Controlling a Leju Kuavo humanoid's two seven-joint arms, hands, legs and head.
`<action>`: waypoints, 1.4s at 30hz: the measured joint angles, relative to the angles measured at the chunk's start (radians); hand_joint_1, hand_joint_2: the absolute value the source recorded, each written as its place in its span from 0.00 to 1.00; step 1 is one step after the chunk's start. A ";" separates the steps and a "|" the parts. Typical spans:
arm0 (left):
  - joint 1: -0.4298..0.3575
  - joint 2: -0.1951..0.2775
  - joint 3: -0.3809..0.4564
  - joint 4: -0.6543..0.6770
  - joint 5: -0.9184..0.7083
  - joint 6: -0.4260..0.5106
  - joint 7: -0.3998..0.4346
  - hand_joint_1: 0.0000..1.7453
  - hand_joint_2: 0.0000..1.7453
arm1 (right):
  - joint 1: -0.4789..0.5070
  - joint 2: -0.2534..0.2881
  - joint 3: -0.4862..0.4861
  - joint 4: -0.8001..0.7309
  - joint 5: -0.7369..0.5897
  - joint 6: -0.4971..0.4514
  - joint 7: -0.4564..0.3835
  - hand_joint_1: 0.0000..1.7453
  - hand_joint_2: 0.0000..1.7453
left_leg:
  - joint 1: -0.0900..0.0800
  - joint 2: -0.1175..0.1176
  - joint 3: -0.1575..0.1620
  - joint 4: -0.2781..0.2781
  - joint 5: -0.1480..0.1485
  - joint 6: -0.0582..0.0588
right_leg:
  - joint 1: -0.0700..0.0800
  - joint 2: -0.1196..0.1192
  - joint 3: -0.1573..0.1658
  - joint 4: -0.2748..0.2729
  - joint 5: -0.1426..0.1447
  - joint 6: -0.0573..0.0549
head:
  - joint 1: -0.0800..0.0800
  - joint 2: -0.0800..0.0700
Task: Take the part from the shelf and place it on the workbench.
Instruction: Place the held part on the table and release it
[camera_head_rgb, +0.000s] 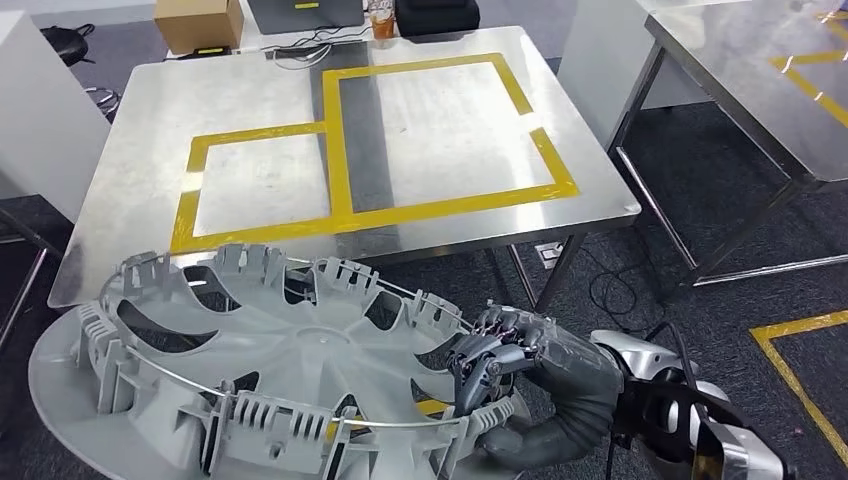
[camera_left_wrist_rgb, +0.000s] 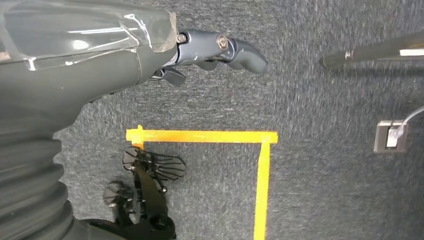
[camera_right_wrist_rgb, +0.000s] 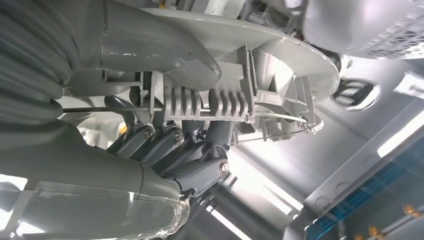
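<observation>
The large pale grey plastic wheel cover, round with curved spokes, ribbed clips and a thin wire ring (camera_head_rgb: 270, 370), sits low in the head view at about 7 o'clock, carried in the air short of the brushed steel worktop with yellow tape rectangles (camera_head_rgb: 130, 130) that lies ahead at 12 o'clock. The right hand (camera_head_rgb: 520, 385) holds it by one edge only, at the cover's 3 o'clock side: its dark fingers (camera_head_rgb: 490, 345) are curled over the rim and wire ring, and the right wrist view shows the thick thumb clamped against the opposite face, so the rim is pinched between them.

The main risk, as I judge it, is leverage. A wide disc gripped at a single point on its rim will want to droop or twist about the grip, and a slip there would drop it to the dark carpet floor (camera_head_rgb: 700, 230). The near edge of the worktop is another hazard (the cover's far rim looks close to it); a low approach could catch that edge and pry the part loose.

The left hand (camera_left_wrist_rgb: 220, 50) hangs over carpet with fingers loosely apart, holding nothing, so it offers no support.
</observation>
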 joint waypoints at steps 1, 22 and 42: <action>-0.003 -0.001 0.001 0.000 0.000 -0.002 0.000 0.00 1.00 | 0.001 -0.002 0.000 0.001 0.001 0.000 -0.001 0.95 1.00 | 0.002 -0.014 0.001 -0.002 0.002 0.002 | -0.002 0.023 -0.036 0.069 -0.027 -0.001 | 0.001 0.000; -0.029 0.000 0.058 0.006 0.022 -0.042 0.034 0.00 1.00 | -0.010 -0.005 0.012 0.022 -0.013 0.017 -0.018 0.95 1.00 | 0.013 -0.011 -0.088 0.160 -0.049 -0.049 | -0.014 0.044 0.016 -0.088 0.068 -0.010 | -0.005 0.000; -0.036 -0.001 0.061 0.005 0.002 -0.058 0.004 0.00 1.00 | -0.005 -0.005 -0.003 0.015 -0.014 0.016 -0.020 0.95 1.00 | 0.003 -0.034 0.090 0.008 -0.097 -0.040 | -0.016 0.041 -0.030 -0.106 0.118 0.009 | 0.001 0.000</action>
